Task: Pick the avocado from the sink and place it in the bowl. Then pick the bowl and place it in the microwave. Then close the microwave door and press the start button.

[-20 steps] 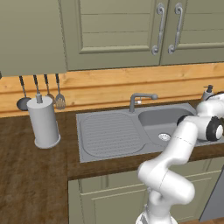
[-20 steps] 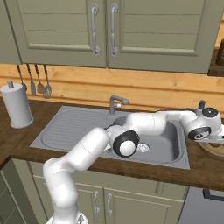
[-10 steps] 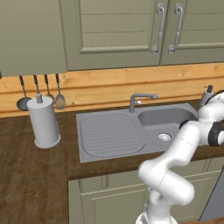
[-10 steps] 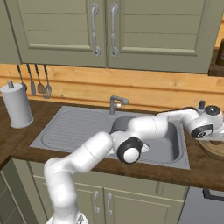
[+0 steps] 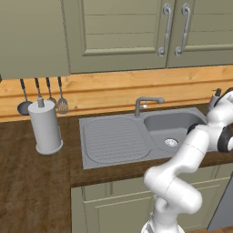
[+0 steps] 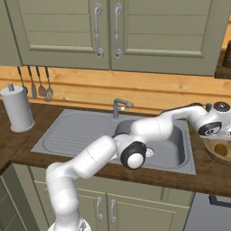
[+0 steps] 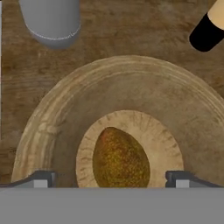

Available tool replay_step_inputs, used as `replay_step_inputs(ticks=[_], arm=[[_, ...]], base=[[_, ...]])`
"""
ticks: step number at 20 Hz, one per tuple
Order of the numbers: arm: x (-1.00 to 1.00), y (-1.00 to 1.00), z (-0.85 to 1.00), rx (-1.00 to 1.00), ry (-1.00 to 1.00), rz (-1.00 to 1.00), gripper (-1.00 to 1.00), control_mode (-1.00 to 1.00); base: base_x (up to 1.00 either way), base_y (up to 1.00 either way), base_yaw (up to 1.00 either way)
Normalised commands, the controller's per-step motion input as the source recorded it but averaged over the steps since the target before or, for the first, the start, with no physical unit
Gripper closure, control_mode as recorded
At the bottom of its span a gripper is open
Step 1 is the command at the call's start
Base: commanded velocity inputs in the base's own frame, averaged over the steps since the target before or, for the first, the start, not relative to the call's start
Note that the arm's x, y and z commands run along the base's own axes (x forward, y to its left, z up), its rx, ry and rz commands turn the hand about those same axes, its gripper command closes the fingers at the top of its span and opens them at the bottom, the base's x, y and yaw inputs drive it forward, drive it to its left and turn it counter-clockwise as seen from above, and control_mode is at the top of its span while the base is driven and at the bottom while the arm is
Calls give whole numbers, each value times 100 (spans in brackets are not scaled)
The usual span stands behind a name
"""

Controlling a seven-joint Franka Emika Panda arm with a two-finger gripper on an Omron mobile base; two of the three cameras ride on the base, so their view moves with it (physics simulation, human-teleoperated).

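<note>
Grainy wooden bowl (image 7: 61, 118), pebbly-skinned avocado (image 7: 120, 159)

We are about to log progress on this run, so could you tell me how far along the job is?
Done: the avocado lies in the bottom of the bowl, on the counter to the right of the sink. In hand: nothing; the gripper is open above the avocado, fingertips clear on either side. Left: grasping the bowl, placing it in the microwave, closing the door and pressing start.

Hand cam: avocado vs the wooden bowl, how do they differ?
The small dark olive-brown avocado is egg-shaped and mottled; the wide round brown wooden bowl is far larger, with ringed grain. The avocado lies inside, on the bowl's lighter tan floor; the bowl sits on the dark wooden counter. Both are brownish.
</note>
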Motion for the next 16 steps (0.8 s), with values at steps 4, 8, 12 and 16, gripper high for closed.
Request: replay_step_inputs(ticks=[4, 8, 12, 16], arm=[[-14, 65, 8, -1, -2, 0, -100, -100], [0, 65, 0, -3, 1, 0, -100, -100], [7, 38, -14, -3, 2, 0, -100, -100], [24, 7, -35, -1, 0, 1, -100, -100]], base=[[0, 0, 0], [0, 0, 0], [0, 0, 0], [0, 0, 0]])
